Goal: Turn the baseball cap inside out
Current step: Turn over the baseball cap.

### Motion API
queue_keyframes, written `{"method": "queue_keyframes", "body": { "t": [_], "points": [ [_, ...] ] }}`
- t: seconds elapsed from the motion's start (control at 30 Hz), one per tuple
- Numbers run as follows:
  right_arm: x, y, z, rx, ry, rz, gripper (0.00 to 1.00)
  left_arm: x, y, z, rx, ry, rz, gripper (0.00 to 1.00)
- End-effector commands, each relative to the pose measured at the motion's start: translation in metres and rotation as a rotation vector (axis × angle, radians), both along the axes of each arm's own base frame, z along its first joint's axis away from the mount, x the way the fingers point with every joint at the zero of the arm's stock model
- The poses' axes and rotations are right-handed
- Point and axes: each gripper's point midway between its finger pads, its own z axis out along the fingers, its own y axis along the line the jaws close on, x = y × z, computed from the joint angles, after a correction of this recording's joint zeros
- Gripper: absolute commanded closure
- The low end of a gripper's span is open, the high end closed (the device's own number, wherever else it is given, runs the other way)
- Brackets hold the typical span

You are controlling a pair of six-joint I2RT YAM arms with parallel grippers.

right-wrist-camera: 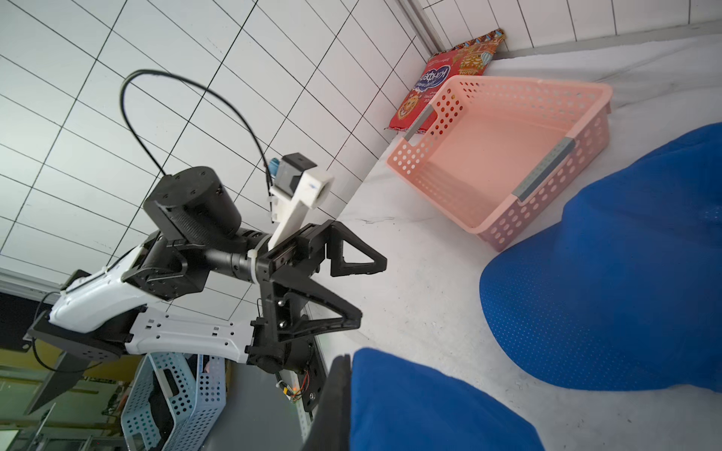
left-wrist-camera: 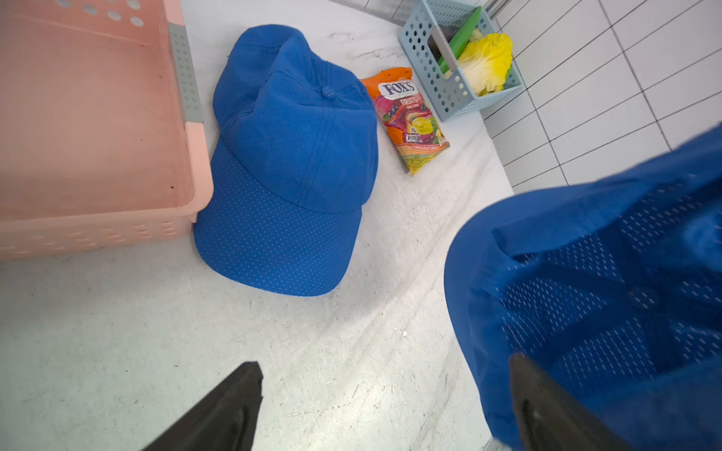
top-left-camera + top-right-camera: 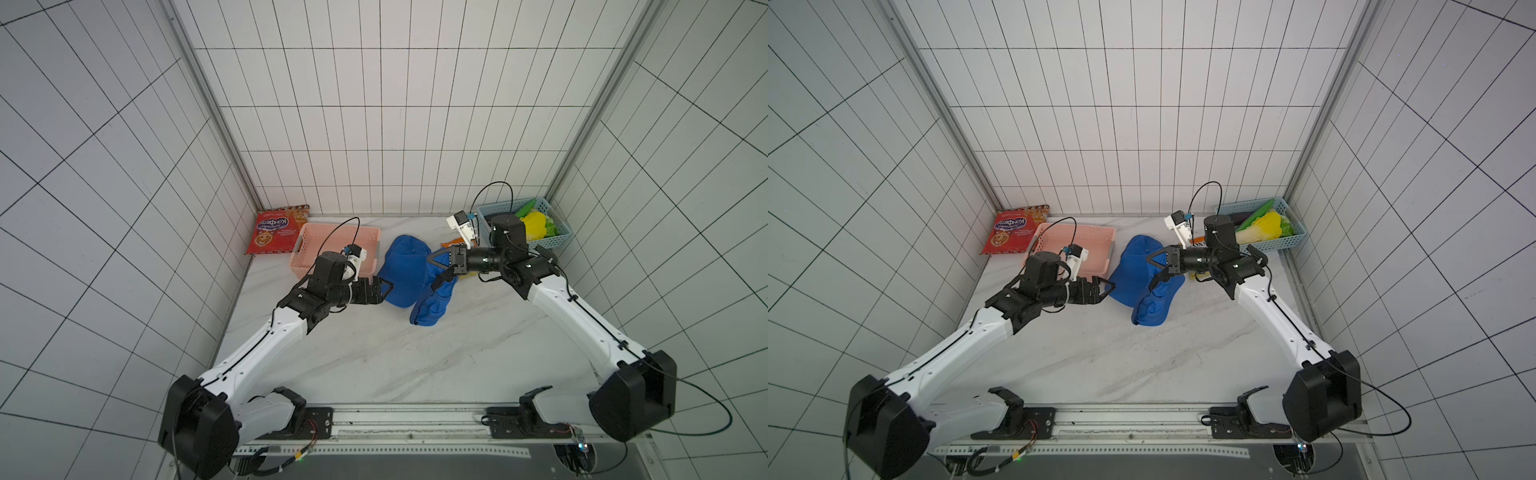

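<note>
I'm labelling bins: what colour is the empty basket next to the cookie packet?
Pink basket, with grey handle strips; the right wrist view shows it best.

Near table (image 3: pixel 374 357) lies open; pink basket (image 3: pixel 307 241), flat cap (image 3: pixel 403 266), held cap (image 3: pixel 430 309), blue basket (image 3: pixel 557 240) crowd the back.

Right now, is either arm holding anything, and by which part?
The right fingers pinch the lifted blue cap by its crown fabric, brim hanging down; exact spot hidden. The left fingers are open, empty.

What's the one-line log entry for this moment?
left end effector: open | right end effector: shut on held cap | second cap: on table
</note>
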Motion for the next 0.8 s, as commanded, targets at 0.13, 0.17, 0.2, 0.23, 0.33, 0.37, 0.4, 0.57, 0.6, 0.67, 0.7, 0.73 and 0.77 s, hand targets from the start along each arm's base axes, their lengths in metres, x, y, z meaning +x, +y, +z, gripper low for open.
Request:
{"method": "queue_keyframes", "body": {
  "t": [0.13,0.17,0.2,0.23,0.33,0.37,0.4,0.57,0.6,0.67,0.7,0.73,0.77],
  "points": [
    [-0.010,0.003,0.019,0.094,0.022,0.091,1.00,-0.024,-0.035,0.075,-0.245,-0.185,-0.198,0.17],
    [-0.011,0.004,0.021,0.099,0.018,0.096,1.00,-0.024,-0.042,0.081,-0.271,-0.186,-0.219,0.20],
    [-0.012,0.004,0.023,0.105,0.019,0.101,1.00,-0.025,-0.048,0.086,-0.292,-0.182,-0.237,0.23],
    [-0.012,0.004,0.024,0.109,0.022,0.102,1.00,-0.026,-0.055,0.090,-0.312,-0.176,-0.261,0.26],
    [-0.013,0.005,0.032,0.139,0.029,0.112,1.00,-0.029,-0.075,0.102,-0.359,-0.144,-0.327,0.31],
    [-0.013,0.006,0.036,0.154,0.030,0.116,1.00,-0.031,-0.082,0.105,-0.377,-0.139,-0.345,0.32],
    [-0.012,0.006,0.038,0.164,0.033,0.116,1.00,-0.032,-0.088,0.107,-0.395,-0.133,-0.358,0.34],
    [-0.015,0.006,0.046,0.183,0.030,0.125,1.00,-0.032,-0.110,0.110,-0.479,-0.104,-0.374,0.36],
    [-0.016,0.006,0.046,0.184,0.029,0.127,1.00,-0.030,-0.111,0.108,-0.485,-0.095,-0.367,0.37],
    [-0.019,0.006,0.048,0.186,0.030,0.132,1.00,-0.026,-0.112,0.112,-0.508,-0.096,-0.352,0.38],
    [-0.020,0.005,0.048,0.187,0.030,0.133,1.00,-0.024,-0.113,0.114,-0.522,-0.097,-0.345,0.38],
    [-0.021,0.005,0.048,0.187,0.030,0.134,1.00,-0.022,-0.113,0.118,-0.539,-0.097,-0.335,0.38],
    [-0.022,0.004,0.048,0.187,0.031,0.135,1.00,-0.020,-0.112,0.119,-0.553,-0.092,-0.325,0.38]
  ]
}}
